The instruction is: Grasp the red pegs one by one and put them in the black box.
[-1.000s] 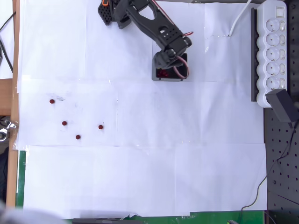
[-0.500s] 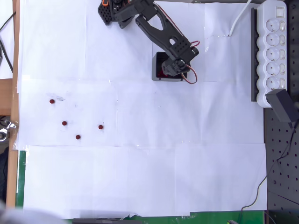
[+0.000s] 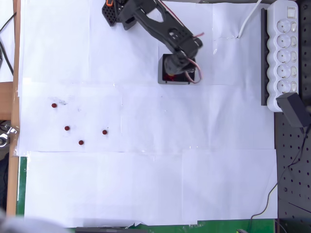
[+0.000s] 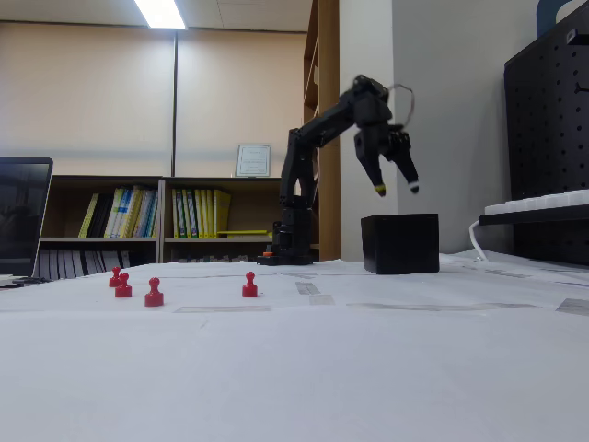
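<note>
Several red pegs lie loose on the white paper at the left: one (image 3: 54,105), another (image 3: 67,128), a third (image 3: 80,142) and one more (image 3: 104,131); the fixed view shows them standing upright (image 4: 154,293). The black box (image 3: 161,72) sits near the arm's base, with red pegs (image 3: 168,76) showing inside it. My gripper (image 3: 183,68) hangs above the box (image 4: 399,243). In the fixed view the gripper (image 4: 397,189) is open, fingertips apart, pointing down, nothing between them.
A white power strip (image 3: 284,48) lies along the right edge beside a black pegboard (image 3: 291,160). The arm's base (image 3: 114,12) stands at the top. A laptop (image 4: 23,216) stands at the far left in the fixed view. White paper (image 3: 155,184) covers the table.
The gripper swung a little right over the box, then back left and up. The loose pegs on the paper have not moved.
</note>
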